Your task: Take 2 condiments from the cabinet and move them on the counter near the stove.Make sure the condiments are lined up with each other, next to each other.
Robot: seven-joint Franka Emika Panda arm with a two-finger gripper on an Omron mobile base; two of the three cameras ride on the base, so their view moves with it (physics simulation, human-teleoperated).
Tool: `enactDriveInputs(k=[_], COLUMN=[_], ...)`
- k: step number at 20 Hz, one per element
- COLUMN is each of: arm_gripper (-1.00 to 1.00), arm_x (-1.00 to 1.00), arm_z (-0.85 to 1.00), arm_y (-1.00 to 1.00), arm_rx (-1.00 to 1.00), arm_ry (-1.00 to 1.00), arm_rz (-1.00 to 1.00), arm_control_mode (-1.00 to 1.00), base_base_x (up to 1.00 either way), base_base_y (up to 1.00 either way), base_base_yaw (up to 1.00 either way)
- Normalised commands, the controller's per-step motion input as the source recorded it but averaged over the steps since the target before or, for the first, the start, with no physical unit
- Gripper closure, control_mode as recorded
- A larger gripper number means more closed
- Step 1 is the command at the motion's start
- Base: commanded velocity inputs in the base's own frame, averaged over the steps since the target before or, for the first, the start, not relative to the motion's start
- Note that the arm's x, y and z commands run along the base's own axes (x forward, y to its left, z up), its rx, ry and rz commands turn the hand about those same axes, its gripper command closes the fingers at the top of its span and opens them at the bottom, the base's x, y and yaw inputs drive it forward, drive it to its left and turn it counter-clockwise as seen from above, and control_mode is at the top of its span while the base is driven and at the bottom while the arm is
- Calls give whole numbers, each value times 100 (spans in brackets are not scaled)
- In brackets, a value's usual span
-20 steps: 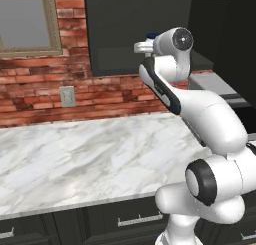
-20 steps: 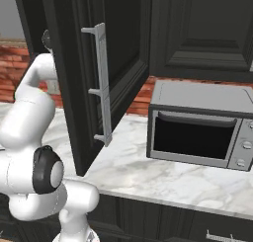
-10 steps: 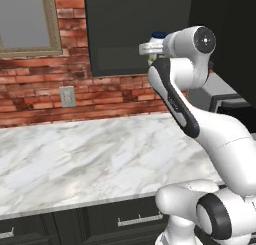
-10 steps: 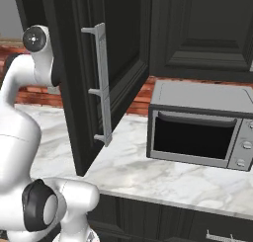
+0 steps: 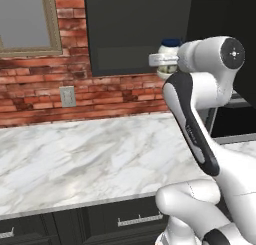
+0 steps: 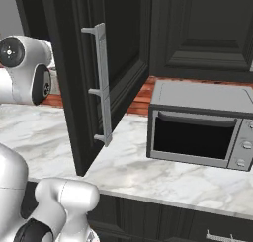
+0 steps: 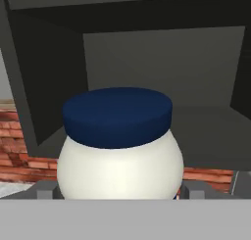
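A white jar with a dark blue lid (image 7: 117, 156), one of the condiments, sits between my gripper's (image 7: 120, 190) two fingertips (image 7: 46, 189), which press on its sides. From the left base view the jar (image 5: 167, 50) hangs in the air at the right edge of the dark cabinet (image 5: 130, 34), level with its recessed shelf, and my gripper (image 5: 163, 62) is shut on it. Behind the jar lies the cabinet's dark inside (image 7: 162, 72). The white marble counter (image 5: 75, 159) lies well below. The stove is out of view.
The open cabinet door (image 6: 84, 78) with its silver bar handle (image 6: 101, 83) juts out to the right of my arm. A grey microwave (image 6: 197, 127) stands on the counter at the right. A brick wall (image 5: 75, 94) with an outlet and a window (image 5: 22, 19) backs the counter.
My hand has moved to the right with the jar in it, and the arm has dipped a little. The base has not moved.
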Motion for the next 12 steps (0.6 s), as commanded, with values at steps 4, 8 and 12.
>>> enactDriveInputs(k=[4,8,12], arm_gripper=[100,100,100], arm_x=[-80,-78,-65], arm_z=[0,0,0], arm_y=[-7,-17,-27], arm_rx=[0,0,0], arm_ry=[-1,0,0], arm_rz=[-7,-8,-3], arm_control_mode=[-100,-100,-100], base_base_x=[0,0,0], base_base_y=[0,0,0], base_base_yaw=[0,0,0])
